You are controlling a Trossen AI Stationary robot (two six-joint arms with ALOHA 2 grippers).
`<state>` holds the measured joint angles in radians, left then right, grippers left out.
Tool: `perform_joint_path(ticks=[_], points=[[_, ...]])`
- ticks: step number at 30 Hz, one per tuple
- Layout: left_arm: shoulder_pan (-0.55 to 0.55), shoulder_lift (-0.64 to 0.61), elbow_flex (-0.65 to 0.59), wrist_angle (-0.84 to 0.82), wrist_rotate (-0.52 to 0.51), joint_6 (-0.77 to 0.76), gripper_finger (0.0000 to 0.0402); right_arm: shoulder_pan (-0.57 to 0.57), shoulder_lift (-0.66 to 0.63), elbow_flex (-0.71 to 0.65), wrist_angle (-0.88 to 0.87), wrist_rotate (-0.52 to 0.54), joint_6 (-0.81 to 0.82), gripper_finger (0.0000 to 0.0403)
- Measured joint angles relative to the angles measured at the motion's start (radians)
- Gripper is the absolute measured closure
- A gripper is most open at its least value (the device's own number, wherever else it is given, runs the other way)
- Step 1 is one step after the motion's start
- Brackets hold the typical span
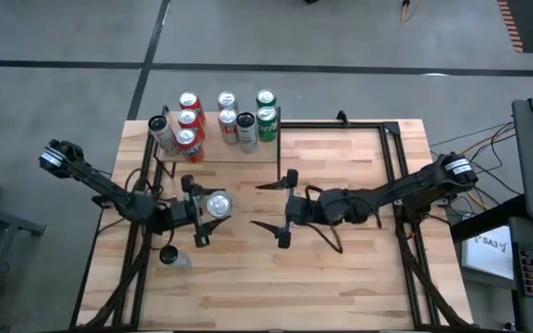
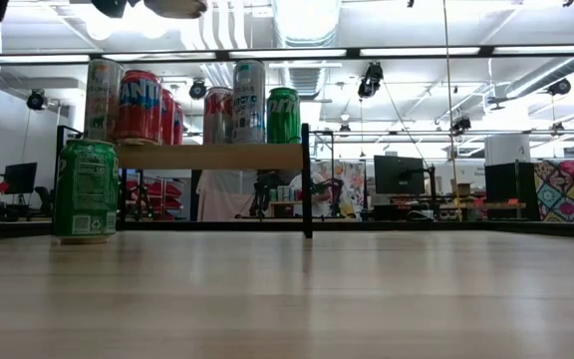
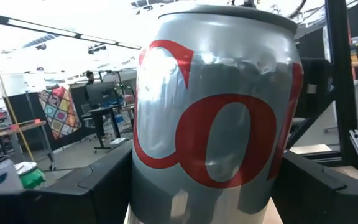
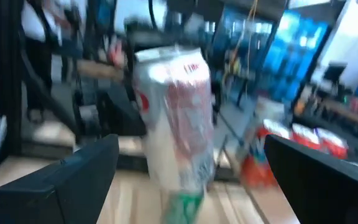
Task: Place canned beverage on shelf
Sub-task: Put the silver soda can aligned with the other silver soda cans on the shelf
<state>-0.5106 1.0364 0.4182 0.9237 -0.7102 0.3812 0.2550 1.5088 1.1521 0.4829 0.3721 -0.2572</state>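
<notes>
I've the left gripper (image 1: 201, 211) pinching the can (image 1: 216, 205) mid-body — thin, dentable, slick — right gripper (image 1: 281, 209) spread.

Two dark jointed arms, black fingers (image 3: 98, 186)

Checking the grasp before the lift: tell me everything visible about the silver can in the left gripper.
The silver can is a metal beverage can with large red lettering and a dented, reflective wall. It stands upright, its round top facing up in the high view. The left gripper holds it, jaws shut on its sides, over the tabletop in front of the shelf. It appears raised, since the low view shows no silver can on the table. The right gripper is open nearby, not touching.
</notes>
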Motion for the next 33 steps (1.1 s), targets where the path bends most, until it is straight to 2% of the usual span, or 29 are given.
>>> perform_joint_path(ticks=[4, 6, 13, 23, 33], points=[[0.001, -0.009, 0.000, 0.001, -0.014, 0.017, 0.0114, -0.013, 0.051, -0.026, 0.224, -0.056, -0.035, 0.0012], [0.001, -0.008, 0.004, -0.009, -0.015, 0.018, 0.0114, -0.019, 0.080, -0.016, 0.262, -0.065, -0.051, 0.0012], [0.005, -0.006, 0.005, -0.015, -0.056, 0.022, 0.0114, -0.038, 0.169, 0.082, 0.252, -0.087, -0.096, 0.0012], [0.017, -0.004, 0.005, -0.031, -0.074, 0.024, 0.0114, -0.066, 0.249, 0.222, 0.122, -0.094, -0.064, 0.0012], [0.022, 0.003, 0.005, -0.043, -0.093, 0.032, 0.0114, -0.101, 0.313, 0.304, 0.095, -0.093, -0.049, 0.0013]])
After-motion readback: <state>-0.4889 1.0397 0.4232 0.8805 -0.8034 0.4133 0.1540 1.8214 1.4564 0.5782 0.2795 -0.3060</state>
